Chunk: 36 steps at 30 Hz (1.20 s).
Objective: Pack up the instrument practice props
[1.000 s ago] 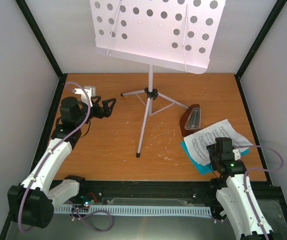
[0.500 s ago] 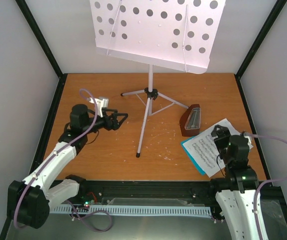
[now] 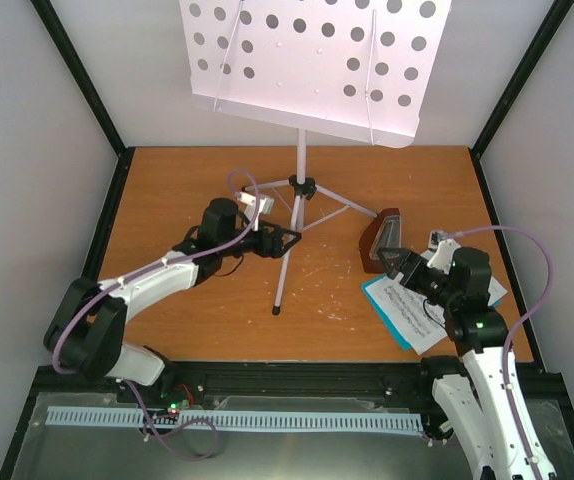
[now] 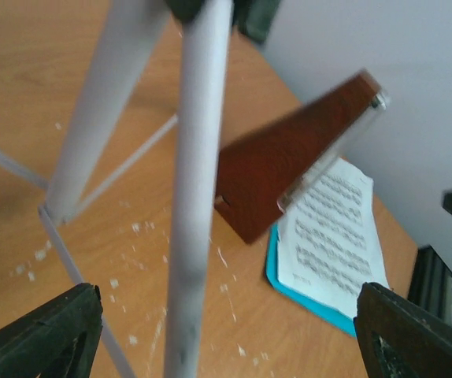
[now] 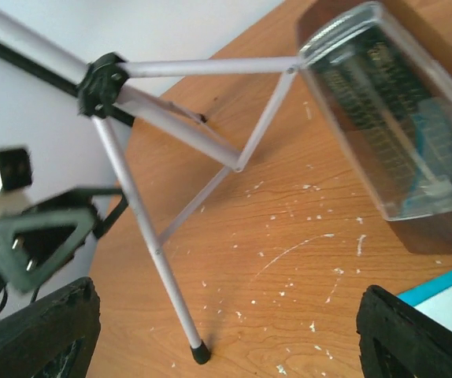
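Left gripper (image 3: 285, 240) was wide open and empty, with the stand's (image 3: 312, 60) front leg (image 4: 194, 197) between its fingers, unclamped. Right gripper (image 3: 398, 264) was also wide open and empty, just beside the metronome (image 3: 380, 240). Sheet music (image 3: 419, 306) lay on the booklet (image 3: 375, 293) at the table's (image 3: 197, 180) right, its print too small to read.

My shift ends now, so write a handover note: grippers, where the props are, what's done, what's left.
Left gripper: open, jaws either side of the stand's front leg, not clamped.
Right gripper: open, empty, pointing at the metronome.
Props: stand upright mid-table; metronome upright to its right; sheet music lies on the booklet, near right.
Done: nothing packed; no case in view.
Left: all four props.
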Each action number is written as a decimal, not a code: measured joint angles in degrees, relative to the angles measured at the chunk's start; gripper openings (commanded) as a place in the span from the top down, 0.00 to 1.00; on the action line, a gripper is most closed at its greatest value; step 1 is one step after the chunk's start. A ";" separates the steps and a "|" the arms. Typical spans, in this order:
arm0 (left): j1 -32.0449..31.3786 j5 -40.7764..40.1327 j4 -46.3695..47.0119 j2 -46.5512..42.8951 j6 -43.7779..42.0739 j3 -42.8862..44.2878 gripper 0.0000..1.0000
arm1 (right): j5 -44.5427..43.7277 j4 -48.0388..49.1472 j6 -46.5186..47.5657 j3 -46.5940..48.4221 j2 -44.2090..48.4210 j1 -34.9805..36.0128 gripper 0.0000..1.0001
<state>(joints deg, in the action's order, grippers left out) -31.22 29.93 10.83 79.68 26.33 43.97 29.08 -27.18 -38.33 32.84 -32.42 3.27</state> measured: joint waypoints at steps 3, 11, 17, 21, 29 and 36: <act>-0.11 -2.03 0.11 3.89 -1.07 4.63 0.25 | 2.60 0.74 2.29 0.00 0.31 0.04 0.21; -0.17 -4.66 -0.31 9.31 -4.66 10.71 0.52 | 6.38 5.29 5.70 0.20 -6.91 0.26 0.37; -0.20 -5.73 -0.90 9.62 -6.56 10.67 0.76 | 6.51 7.89 6.91 0.85 -11.58 1.49 0.40; -0.42 -6.01 -1.09 8.79 -7.56 9.86 0.86 | 6.08 8.96 7.26 0.85 -12.13 3.48 0.42; -0.55 -9.22 -3.89 0.57 -8.33 3.65 0.88 | 4.04 11.21 7.23 0.85 -11.43 8.57 0.40; -0.31 -10.19 -8.20 -7.13 -9.16 -1.14 0.83 | 2.69 14.53 6.54 0.87 -11.78 12.59 0.40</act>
<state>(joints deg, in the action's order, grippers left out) -31.53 19.75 2.63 72.55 17.17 42.83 31.77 -12.64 -31.79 33.71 -44.21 15.86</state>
